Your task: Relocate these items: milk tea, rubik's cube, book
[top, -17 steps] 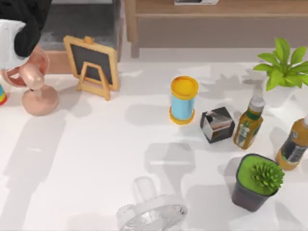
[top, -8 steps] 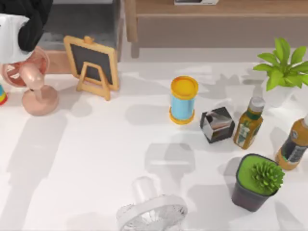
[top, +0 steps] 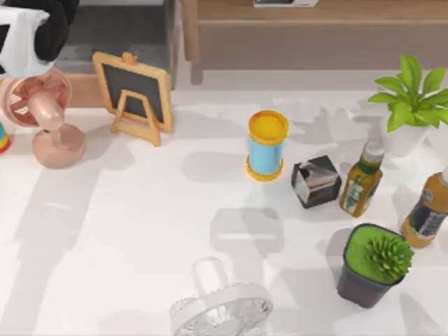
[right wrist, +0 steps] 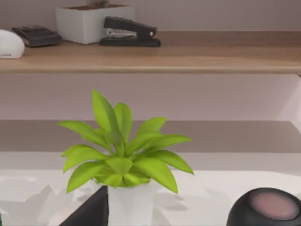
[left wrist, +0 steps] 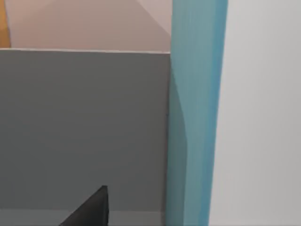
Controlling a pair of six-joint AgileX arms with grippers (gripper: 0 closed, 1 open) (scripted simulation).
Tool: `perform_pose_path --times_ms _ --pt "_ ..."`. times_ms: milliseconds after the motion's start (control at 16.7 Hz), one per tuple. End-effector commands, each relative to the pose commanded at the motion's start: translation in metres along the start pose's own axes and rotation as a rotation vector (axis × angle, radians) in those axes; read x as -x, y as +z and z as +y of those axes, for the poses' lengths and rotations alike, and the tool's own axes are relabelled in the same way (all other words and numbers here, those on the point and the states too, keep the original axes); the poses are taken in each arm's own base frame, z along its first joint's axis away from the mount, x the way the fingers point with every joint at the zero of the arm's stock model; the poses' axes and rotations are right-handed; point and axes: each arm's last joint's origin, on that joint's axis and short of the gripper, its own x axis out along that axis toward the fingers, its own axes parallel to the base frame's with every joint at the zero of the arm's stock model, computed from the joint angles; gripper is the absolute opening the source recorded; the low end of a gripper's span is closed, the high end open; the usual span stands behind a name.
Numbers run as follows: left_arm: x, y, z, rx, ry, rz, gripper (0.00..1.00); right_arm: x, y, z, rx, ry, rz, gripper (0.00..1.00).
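Observation:
A blue cup with a yellow lid (top: 267, 145), the milk tea by its look, stands upright right of the table's centre. At the table's left edge a small multicoloured piece (top: 3, 137) pokes into view; I cannot tell whether it is the rubik's cube. My left arm (top: 31, 28) is black and white and sits at the far left corner, beyond the table. In the left wrist view one dark finger (left wrist: 89, 212) shows, with a teal upright slab (left wrist: 195, 113) close by that may be the book. One dark finger (right wrist: 91, 212) of the right gripper faces a leafy plant.
A pink fan (top: 43, 119) and a small chalkboard easel (top: 134, 94) stand at the back left. A dark shiny cube (top: 316, 180), two bottles (top: 362, 178), a dark pot with a succulent (top: 372, 264) and a leafy plant (top: 409, 98) crowd the right. A white fan (top: 220, 308) sits at the front edge.
My left arm has drawn back toward the far left corner, uncovering the pink fan's head. Nothing on the table has moved.

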Motion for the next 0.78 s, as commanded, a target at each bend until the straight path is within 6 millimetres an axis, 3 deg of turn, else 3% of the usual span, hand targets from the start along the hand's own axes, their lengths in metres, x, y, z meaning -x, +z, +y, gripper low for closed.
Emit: perform_pose_path --times_ms 120,780 --pt "0.0 0.0 0.0 0.0 0.0 0.0 1.0 0.0 0.0 0.0 0.0 0.0 0.0 1.0" --pt "0.0 0.0 0.0 0.0 0.0 0.0 0.17 0.0 0.0 0.0 0.0 0.0 0.0 1.0"
